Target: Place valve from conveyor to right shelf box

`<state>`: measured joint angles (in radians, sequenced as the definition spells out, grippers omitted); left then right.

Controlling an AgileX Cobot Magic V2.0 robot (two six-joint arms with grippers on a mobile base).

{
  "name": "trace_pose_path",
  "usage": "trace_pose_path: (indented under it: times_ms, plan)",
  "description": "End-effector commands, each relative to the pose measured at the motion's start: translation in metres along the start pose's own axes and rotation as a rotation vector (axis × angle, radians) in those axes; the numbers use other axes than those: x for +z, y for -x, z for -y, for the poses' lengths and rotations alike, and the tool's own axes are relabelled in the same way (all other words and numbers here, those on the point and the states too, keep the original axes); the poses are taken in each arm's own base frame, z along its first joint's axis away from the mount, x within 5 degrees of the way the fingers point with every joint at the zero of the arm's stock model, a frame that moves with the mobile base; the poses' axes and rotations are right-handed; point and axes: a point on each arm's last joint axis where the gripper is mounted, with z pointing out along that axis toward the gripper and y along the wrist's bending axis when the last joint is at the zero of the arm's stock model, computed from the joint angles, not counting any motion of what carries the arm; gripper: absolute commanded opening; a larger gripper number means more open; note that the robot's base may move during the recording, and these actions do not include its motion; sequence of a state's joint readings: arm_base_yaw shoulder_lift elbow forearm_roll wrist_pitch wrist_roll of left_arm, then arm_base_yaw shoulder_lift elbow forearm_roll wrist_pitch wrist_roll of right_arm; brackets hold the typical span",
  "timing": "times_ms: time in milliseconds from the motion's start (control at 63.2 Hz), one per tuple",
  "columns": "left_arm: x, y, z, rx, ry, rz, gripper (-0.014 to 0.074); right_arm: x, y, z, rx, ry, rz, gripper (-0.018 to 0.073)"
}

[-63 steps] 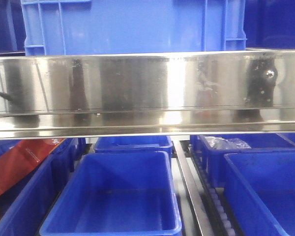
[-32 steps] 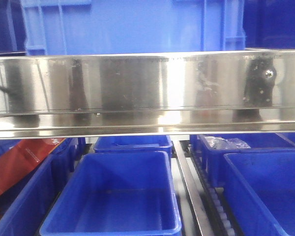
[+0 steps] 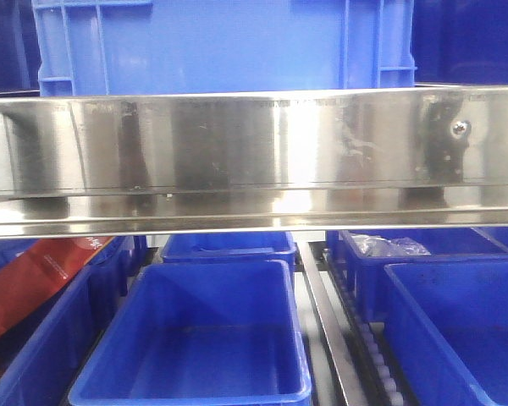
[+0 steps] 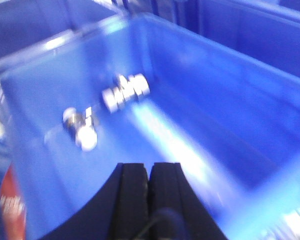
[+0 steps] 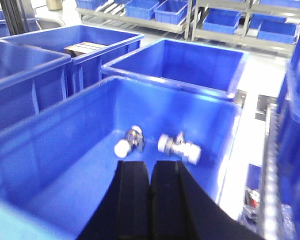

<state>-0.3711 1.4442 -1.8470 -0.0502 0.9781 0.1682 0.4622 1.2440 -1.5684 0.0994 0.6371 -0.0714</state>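
Note:
In the left wrist view, two silvery valves with white caps, one and another, lie on the floor of a blue box. My left gripper is shut and empty above that box, short of the valves; this view is blurred. In the right wrist view, two valves, one and another, lie in a blue box. My right gripper is shut and empty just short of them. The conveyor is partly in view. Neither gripper shows in the front view.
A shiny steel shelf beam crosses the front view, with a large blue crate on top. Below stand blue boxes, one at the left holding a red packet. More blue boxes and shelving surround the right gripper.
The front view has shifted slightly, so the upper blue crate and the beam's screw sit a little further left. No gripper appears in it.

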Motion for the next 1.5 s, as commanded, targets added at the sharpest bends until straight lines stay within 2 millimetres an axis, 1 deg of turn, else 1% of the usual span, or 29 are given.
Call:
trace_pose_path:
  times_ms: [0,48,127,158,174,190,206,222,238,269,333,348,364,443,459,586,649,697,776,871,950,1488]
  plan:
    - [-0.017,-0.012,0.001,-0.021,0.025,0.04,-0.0111,-0.016,-0.014,0.001,-0.014,-0.014,0.033,-0.0158]
    - [-0.024,-0.023,0.001,-0.043,0.041,0.073,-0.0111,-0.025,-0.023,0.0,-0.014,-0.016,0.042,-0.0158]
    - [-0.037,-0.043,0.005,-0.053,0.048,0.134,-0.0111,-0.042,-0.043,0.0,-0.012,-0.02,0.064,-0.016]
    - [-0.043,-0.053,0.006,-0.053,0.052,0.163,-0.0111,-0.049,-0.053,0.0,-0.012,-0.022,0.071,-0.0162]
    - [-0.049,-0.057,0.007,-0.052,0.054,0.184,-0.0111,-0.052,-0.057,0.0,-0.012,-0.023,0.077,-0.0162]
    - [-0.049,-0.064,0.008,-0.053,0.054,0.182,-0.0111,-0.057,-0.062,0.0,-0.011,-0.024,0.087,-0.0162]
    - [-0.056,-0.067,0.009,-0.052,0.058,0.216,-0.0111,-0.06,-0.066,0.0,-0.011,-0.025,0.093,-0.0162]
    - [-0.055,-0.075,0.01,-0.052,0.058,0.215,-0.0111,-0.065,-0.073,-0.001,-0.011,-0.026,0.102,-0.0162]
    - [-0.061,-0.079,0.01,-0.052,0.062,0.245,-0.0111,-0.068,-0.077,-0.001,-0.011,-0.027,0.108,-0.0162]
    - [-0.064,-0.09,0.012,-0.052,0.065,0.266,-0.0111,-0.074,-0.085,-0.001,-0.011,-0.029,0.125,-0.0162]
    - [-0.074,-0.111,0.015,-0.052,0.071,0.322,-0.0111,-0.085,-0.106,-0.001,-0.01,-0.032,0.137,-0.0162]
    - [-0.078,-0.121,0.017,-0.054,0.073,0.345,-0.0111,-0.091,-0.118,-0.001,-0.01,-0.033,0.14,-0.0162]
    - [-0.082,-0.13,0.019,-0.055,0.075,0.368,-0.0111,-0.095,-0.125,-0.001,-0.01,-0.033,0.141,-0.0162]
    - [-0.089,-0.158,0.023,-0.06,0.078,0.417,-0.0111,-0.109,-0.152,-0.002,-0.009,-0.034,0.135,-0.0162]
    - [-0.093,-0.163,0.024,-0.06,0.08,0.434,-0.0111,-0.112,-0.158,-0.002,-0.009,-0.034,0.135,-0.0162]
    - [-0.098,-0.212,0.031,-0.059,0.086,0.477,-0.0111,-0.129,-0.194,-0.003,-0.009,-0.034,0.143,-0.0162]
    - [-0.1,-0.231,0.033,-0.059,0.089,0.499,-0.0111,-0.135,-0.21,-0.003,-0.01,-0.034,0.15,-0.0162]
    - [-0.099,-0.242,0.035,-0.059,0.09,0.504,-0.0111,-0.139,-0.222,-0.003,-0.01,-0.034,0.156,-0.0162]
    - [-0.098,-0.263,0.038,-0.059,0.093,0.522,-0.0111,-0.143,-0.235,-0.003,-0.01,-0.034,0.165,-0.0162]
    - [-0.096,-0.275,0.039,-0.059,0.095,0.534,-0.0111,-0.147,-0.244,-0.003,-0.011,-0.034,0.177,-0.0162]
    - [-0.095,-0.281,0.04,-0.059,0.094,0.531,-0.0111,-0.148,-0.245,-0.004,-0.011,-0.034,0.181,-0.0162]
    - [-0.095,-0.282,0.04,-0.059,0.094,0.531,-0.0111,-0.148,-0.245,-0.004,-0.011,-0.034,0.183,-0.0162]
